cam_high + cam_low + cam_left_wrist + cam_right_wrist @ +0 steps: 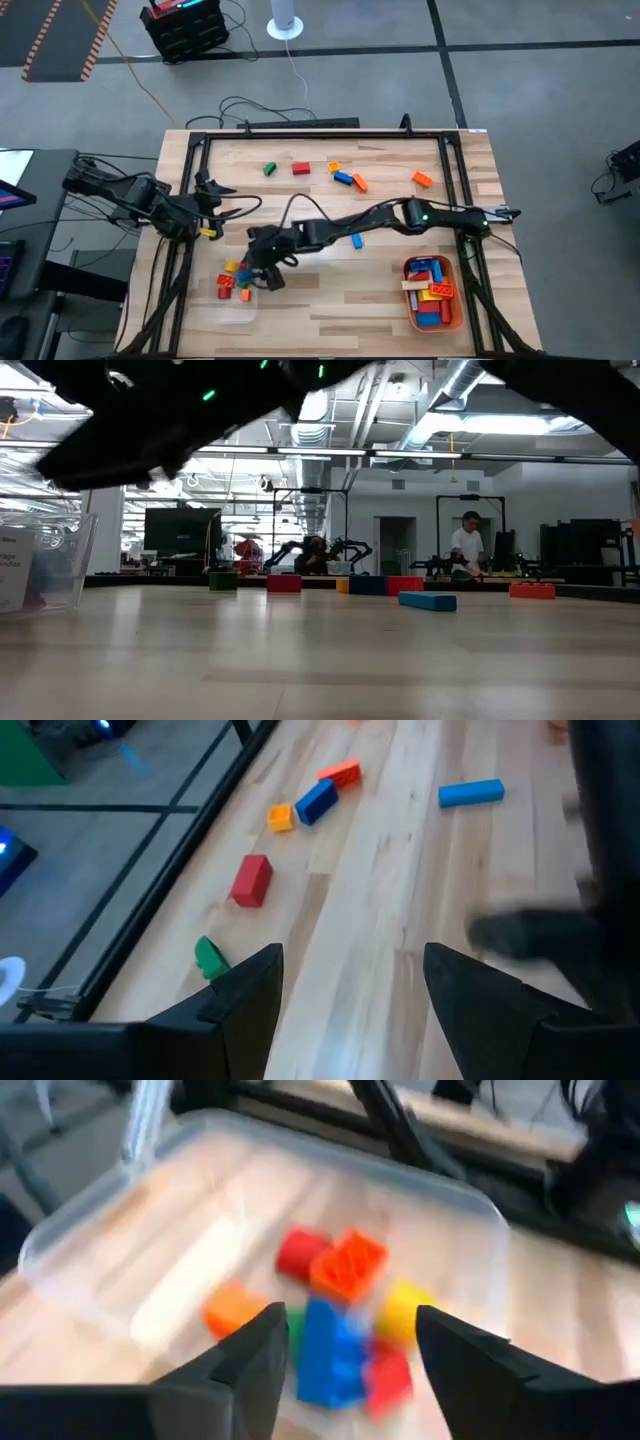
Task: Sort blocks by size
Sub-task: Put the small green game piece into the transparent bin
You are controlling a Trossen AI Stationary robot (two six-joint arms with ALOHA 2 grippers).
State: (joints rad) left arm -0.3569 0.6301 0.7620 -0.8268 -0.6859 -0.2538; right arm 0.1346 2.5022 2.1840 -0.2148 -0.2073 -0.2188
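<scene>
At the table's left edge the left gripper waits with its fingers spread apart and nothing between them. Just below and right of it lies the clear plastic tray, holding a heap of short blocks in red, orange, yellow and blue. The right gripper hangs over that tray, its arm stretched across the table from the right side; its fingers stand apart and empty above the heap.

Farther back on the wood lie loose blocks: a green one, a red one, a small yellow-orange one, a blue one touching an orange one, and a long blue bar nearer the middle. Another orange block sits alone toward the right.

Near the front right corner the orange tray holds long bars in blue, red, yellow and tan.
</scene>
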